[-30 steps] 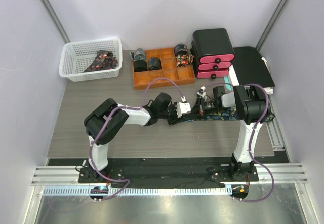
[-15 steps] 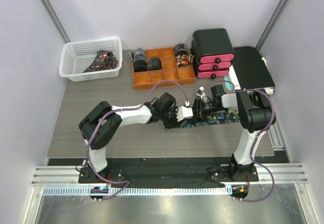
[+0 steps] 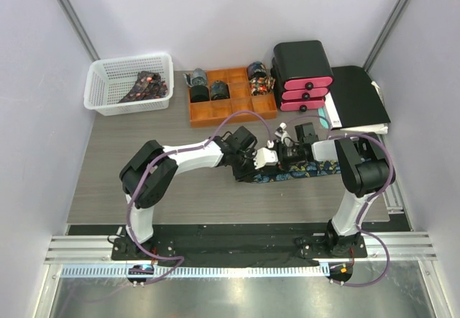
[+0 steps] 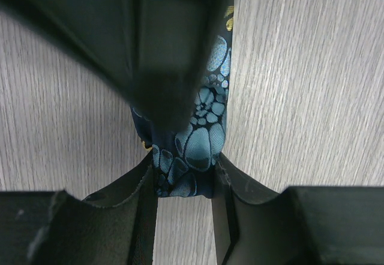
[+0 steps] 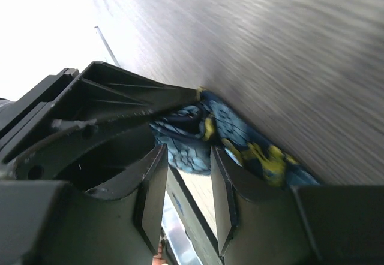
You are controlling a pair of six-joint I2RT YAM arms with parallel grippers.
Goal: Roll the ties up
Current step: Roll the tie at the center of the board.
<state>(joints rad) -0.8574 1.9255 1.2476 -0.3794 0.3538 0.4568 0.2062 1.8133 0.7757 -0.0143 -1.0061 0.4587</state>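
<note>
The surface (image 3: 108,181) under the left hand (image 4: 185,184) and the right hand (image 5: 182,169) is a grey board with fine wood grain. Beyond both hands, and on the outer side of each, stand plain pale walls (image 3: 215,16), with a slanted metal post (image 3: 72,17) in each far corner. Beyond the right hand, a black drawer box (image 3: 302,59) with three pink fronts stands on the surface. On the near side of the hands lie a black plate (image 3: 237,239) and aluminium rails (image 3: 79,250). The light is even and soft, and the shadows are faint.
</note>
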